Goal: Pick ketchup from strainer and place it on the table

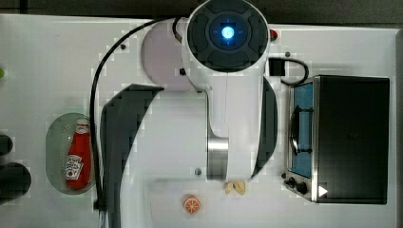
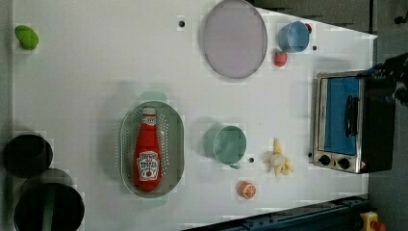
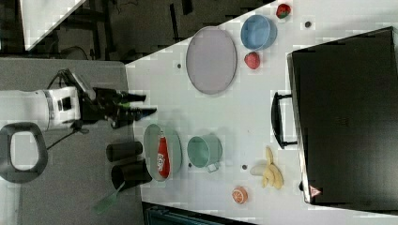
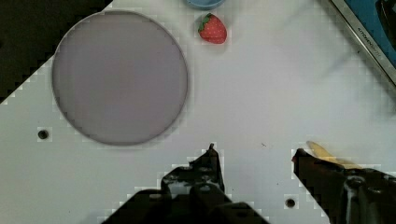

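Red plastic ketchup (image 2: pixel 147 152) flat in perforated oval strainer (image 2: pixel 126 144); gripper (image 4: pixel 254 154) apart.

The arm (image 3: pixel 42 110) reaches out, hand pointing straight down; its gripper (image 4: pixel 254 156) hangs high with the 2 fingers (image 4: pixel 210 163) spread wide, holding nothing.

The ketchup (image 2: pixel 147 153) is red with a white cap and white label; the strainer (image 2: pixel 128 139) is pale green, dotted with perforations. The table (image 2: pixel 96 62) is white with small dark holes. The plate (image 2: pixel 234 38) is lilac-grey, the cup (image 2: pixel 226 144) green, the pincer (image 4: pixel 254 163) black.
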Controlling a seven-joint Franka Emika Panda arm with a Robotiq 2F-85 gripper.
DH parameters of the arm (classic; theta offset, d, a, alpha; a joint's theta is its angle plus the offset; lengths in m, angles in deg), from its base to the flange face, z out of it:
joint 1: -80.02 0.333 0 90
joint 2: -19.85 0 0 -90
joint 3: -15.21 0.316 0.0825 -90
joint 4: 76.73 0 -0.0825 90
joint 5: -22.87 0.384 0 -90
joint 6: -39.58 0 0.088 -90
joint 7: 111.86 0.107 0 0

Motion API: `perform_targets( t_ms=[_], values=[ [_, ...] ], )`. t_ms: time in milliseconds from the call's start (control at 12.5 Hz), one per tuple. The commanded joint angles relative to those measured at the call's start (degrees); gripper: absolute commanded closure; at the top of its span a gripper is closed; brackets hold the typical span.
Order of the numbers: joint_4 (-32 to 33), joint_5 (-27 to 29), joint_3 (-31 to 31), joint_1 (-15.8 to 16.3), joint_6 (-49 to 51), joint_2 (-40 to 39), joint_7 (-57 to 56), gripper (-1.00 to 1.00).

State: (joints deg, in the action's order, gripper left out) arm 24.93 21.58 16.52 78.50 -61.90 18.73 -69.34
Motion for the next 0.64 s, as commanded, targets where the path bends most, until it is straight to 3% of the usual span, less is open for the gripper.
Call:
perform_targets(
  t_ms=[80,240,640],
  values=[
    [6.8,2.2,2.9,-5.8,10.4,17.4,5.2,-0.59],
    [6.8,3.4,4.5,-5.2,9.5,16.9,5.2,-1.00],
    [6.8,3.5,13.6,-3.1,6.3,13.7,5.2,-1.00]
  ],
)
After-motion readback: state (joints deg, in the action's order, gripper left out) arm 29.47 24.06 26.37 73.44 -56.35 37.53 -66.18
